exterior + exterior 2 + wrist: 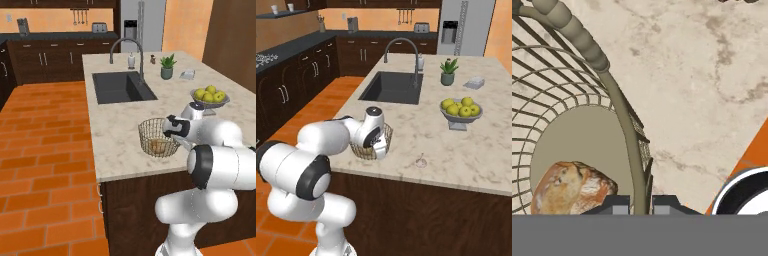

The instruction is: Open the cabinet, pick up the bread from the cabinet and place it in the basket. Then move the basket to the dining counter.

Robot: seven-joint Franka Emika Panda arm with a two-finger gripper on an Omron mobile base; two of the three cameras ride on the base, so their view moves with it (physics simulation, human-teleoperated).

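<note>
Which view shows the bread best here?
The hand view: the bread lies large on the basket's base, partly hidden by the gripper. The left base view shows it small through the mesh; in the right base view the arm covers it.

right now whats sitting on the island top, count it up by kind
basket: 1, with the claw shut on its rim
bread roll: 1, inside the basket
fruit bowl: 1, yellow-green fruit in it
potted plant: 1
soap bottle: 1
small dark bottle: 1
pale flat item by the plant: 1
tiny object near the front edge: 1
total: 8
</note>
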